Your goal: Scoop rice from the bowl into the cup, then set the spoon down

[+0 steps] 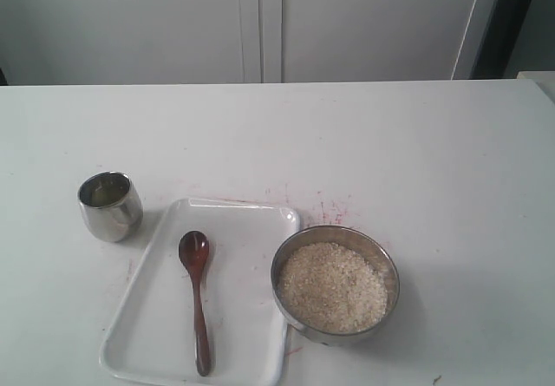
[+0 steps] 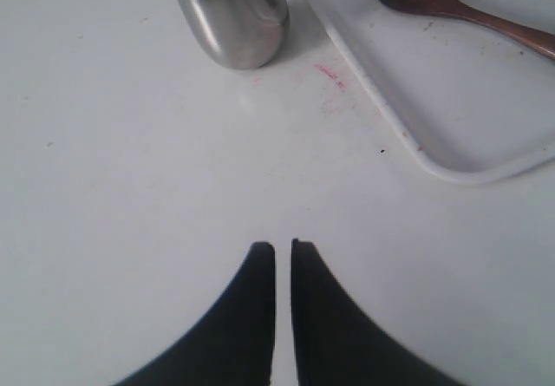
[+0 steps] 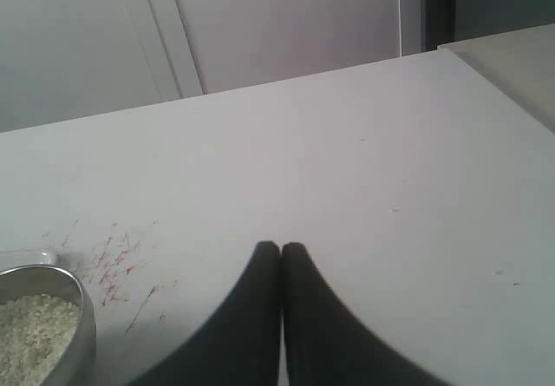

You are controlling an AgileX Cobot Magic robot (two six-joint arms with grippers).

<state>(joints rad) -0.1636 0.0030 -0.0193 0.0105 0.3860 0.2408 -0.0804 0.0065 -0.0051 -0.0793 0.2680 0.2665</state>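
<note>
The wide steel bowl [image 1: 336, 284] stands at the front right of the table, filled with off-white rice [image 1: 332, 286]. Left of it a white tray [image 1: 156, 317] carries the dark wooden spoon [image 1: 197, 295], its oval bowl pointing away. The small steel cup [image 1: 110, 206] stands upright beyond the tray's left corner. Neither arm shows in the exterior view. My left gripper [image 2: 283, 246] is shut with nothing in it, over bare table short of the cup [image 2: 231, 15] and spoon [image 2: 451, 6]. My right gripper [image 3: 280, 247] is shut and empty, beside the bowl [image 3: 74, 321].
Red scribble marks stain the white table [image 1: 416, 160] behind the bowl and the tray. A white wall with cabinet panels closes off the far edge. A second pale surface [image 3: 512, 65] adjoins the table at the far right.
</note>
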